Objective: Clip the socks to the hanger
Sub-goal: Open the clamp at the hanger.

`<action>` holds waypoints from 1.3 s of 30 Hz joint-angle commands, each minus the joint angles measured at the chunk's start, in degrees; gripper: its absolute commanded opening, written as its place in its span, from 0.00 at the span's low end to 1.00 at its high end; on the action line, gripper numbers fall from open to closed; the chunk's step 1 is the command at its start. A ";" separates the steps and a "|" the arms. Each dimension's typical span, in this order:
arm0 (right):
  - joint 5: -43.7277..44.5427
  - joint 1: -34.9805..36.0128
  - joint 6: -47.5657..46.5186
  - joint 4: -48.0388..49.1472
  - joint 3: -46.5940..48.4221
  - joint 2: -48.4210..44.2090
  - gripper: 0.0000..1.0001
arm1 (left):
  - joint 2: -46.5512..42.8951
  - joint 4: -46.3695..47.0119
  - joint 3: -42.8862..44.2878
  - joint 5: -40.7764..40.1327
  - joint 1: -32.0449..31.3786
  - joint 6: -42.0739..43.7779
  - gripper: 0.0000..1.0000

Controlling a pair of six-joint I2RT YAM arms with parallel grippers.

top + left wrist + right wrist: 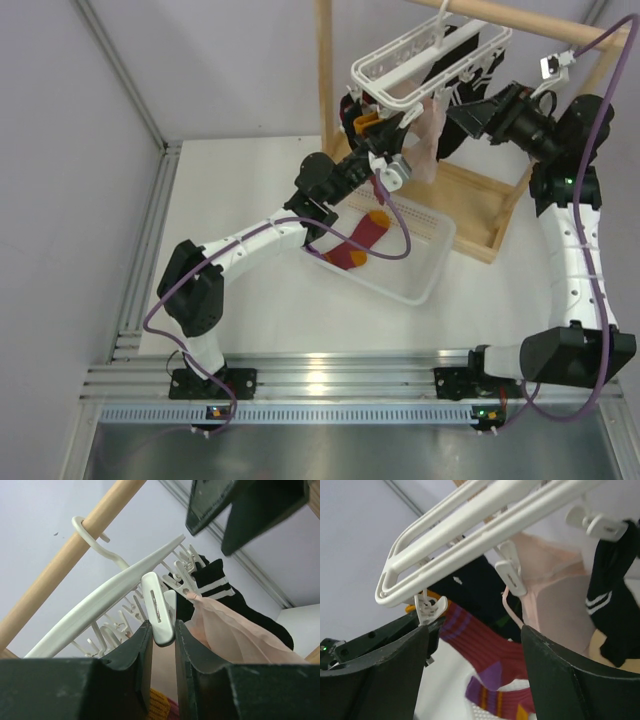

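The white lattice hanger (400, 50) hangs by its hook from the wooden bar (60, 560). My left gripper (375, 135) is raised under it, its jaws shut on a white peg (159, 610). An orange sock end shows between the fingers (159, 705). A maroon sock with purple stripes (485, 640) hangs from beside that peg, down toward the basket. A maroon and orange sock (362, 240) lies in the basket. My right gripper (455, 120) is open and empty, facing the hanging sock (475, 630). A black sock with white stripes (220, 587) is clipped on the hanger.
A pale pink sheer garment (430, 140) hangs clipped between the two grippers. The white slotted basket (425, 280) stands on the table under the hanger. The tall wooden rack (480, 230) carries the hanger at the back right. A metal rail runs along the left wall.
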 commanded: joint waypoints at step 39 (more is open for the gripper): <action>-3.22 9.84 26.29 31.80 -7.86 6.67 0.61 | -0.98 3.48 -3.45 6.43 -1.20 3.31 0.00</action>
